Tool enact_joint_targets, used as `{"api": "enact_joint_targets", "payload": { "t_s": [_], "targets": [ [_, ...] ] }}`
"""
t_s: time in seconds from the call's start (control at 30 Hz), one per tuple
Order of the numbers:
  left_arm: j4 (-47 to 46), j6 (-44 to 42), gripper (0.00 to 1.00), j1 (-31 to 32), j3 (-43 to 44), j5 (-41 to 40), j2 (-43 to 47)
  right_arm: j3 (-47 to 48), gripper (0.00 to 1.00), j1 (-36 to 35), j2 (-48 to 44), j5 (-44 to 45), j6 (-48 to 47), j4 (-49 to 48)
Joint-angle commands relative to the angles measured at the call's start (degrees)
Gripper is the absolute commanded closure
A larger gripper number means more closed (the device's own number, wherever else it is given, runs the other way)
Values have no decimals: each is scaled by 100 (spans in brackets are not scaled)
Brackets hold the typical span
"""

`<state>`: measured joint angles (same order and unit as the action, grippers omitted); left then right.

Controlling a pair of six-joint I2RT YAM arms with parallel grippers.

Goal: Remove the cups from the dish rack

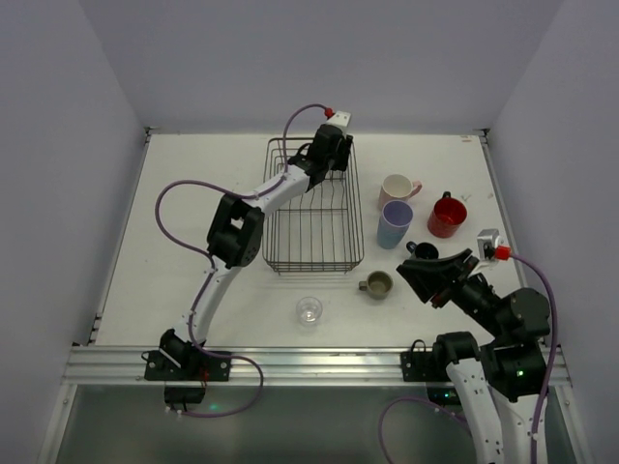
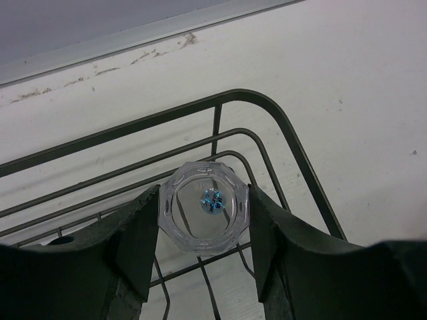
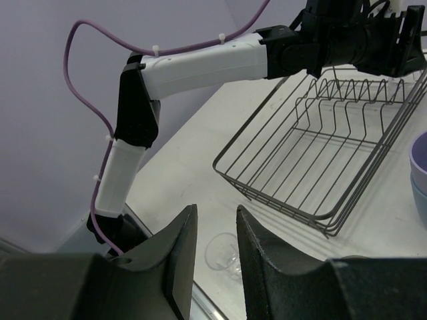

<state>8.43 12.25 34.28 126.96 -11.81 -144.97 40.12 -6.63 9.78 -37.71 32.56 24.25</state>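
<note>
Clear glass cup (image 2: 203,217) gripped by left tool (image 2: 202,230) at far corner of dish rack (image 2: 307,167); right tool (image 3: 217,247) slightly parted, empty.

Seven cups (image 1: 395,224) (image 1: 397,188) (image 1: 447,216) (image 1: 422,249) (image 1: 377,284) (image 1: 309,309) (image 2: 204,215), perhaps, and one dish rack (image 1: 314,270).

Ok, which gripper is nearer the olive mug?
Right. The right gripper sits just right of the olive mug. The left gripper is away at the far end of the rack, gripping a glass.
</note>
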Motion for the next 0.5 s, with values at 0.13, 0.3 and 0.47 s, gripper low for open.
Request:
{"api": "enact_joint_targets", "payload": {
  "t_s": [0.13, 0.3, 0.47],
  "targets": [
    [-737, -205, 55, -80, -171, -84, 407, -189, 67, 13, 217, -377, 365, -421],
    [-1150, -197, 67, -80, -522, 118, 934, -189, 67, 13, 296, -298, 374, -474],
    [-1414, -188, 73, -80, -1023, 398, 1769, -302, 67, 22, 472, -245, 400, -658]
  ]
}}
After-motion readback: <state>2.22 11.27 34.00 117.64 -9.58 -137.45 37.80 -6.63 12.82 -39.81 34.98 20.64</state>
